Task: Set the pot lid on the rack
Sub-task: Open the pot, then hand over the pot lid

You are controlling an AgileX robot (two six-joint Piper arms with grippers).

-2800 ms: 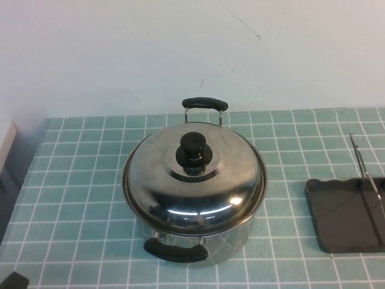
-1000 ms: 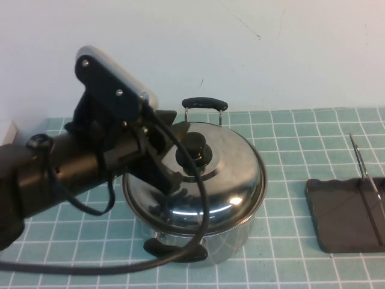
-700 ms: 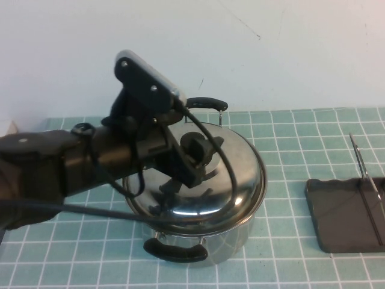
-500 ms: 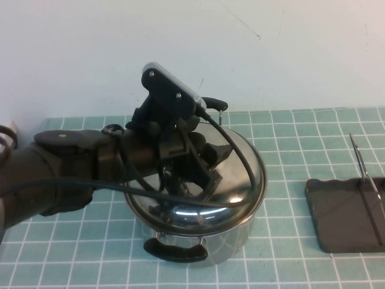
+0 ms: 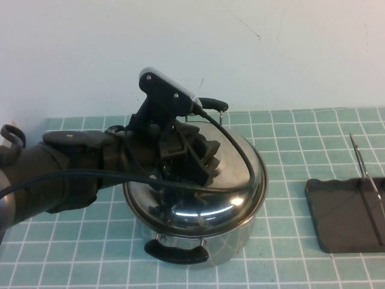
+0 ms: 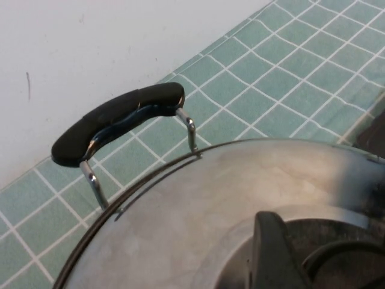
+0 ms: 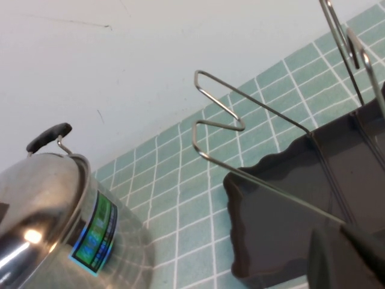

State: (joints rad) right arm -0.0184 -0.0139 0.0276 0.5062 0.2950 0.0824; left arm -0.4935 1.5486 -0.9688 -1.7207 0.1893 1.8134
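- The left gripper (image 5: 201, 158) is down over the centre of the pot lid (image 5: 234, 192), its arm reaching in from the left edge of the tiled table (image 5: 289, 138).
- The black gripper body covers the spot where the lid's knob sits, so the knob itself is hidden in the high view.
- The left fingers are closed on the knob.
- The pot lid sits level on the steel pot (image 5: 228, 244), rim to rim, around the middle of the table.
- In the left wrist view the lid's domed steel (image 6: 198, 211) fills the lower part of the frame, with a dark fingertip (image 6: 271, 253) low against it near the centre.
- The pot's far handle (image 6: 117, 120), black on wire legs, shows beyond the lid toward the wall; the near handle (image 5: 175, 253) faces the front edge.
- The rack (image 5: 343, 211) lies by the right edge of the table, well apart from the pot, and partly cut off there.
- Its thin wire dividers (image 5: 364, 174) stand upright from the dark tray.
- The right gripper (image 7: 349, 259) hangs beside the rack, shown only in its own wrist view as a dark fingertip at the frame's edge.
- The gripper on that side is closed.
- That same view catches the rack's wavy rim (image 7: 264, 162), the wire loops (image 7: 219, 123) and the pot's side with a coloured sticker (image 7: 96, 235).
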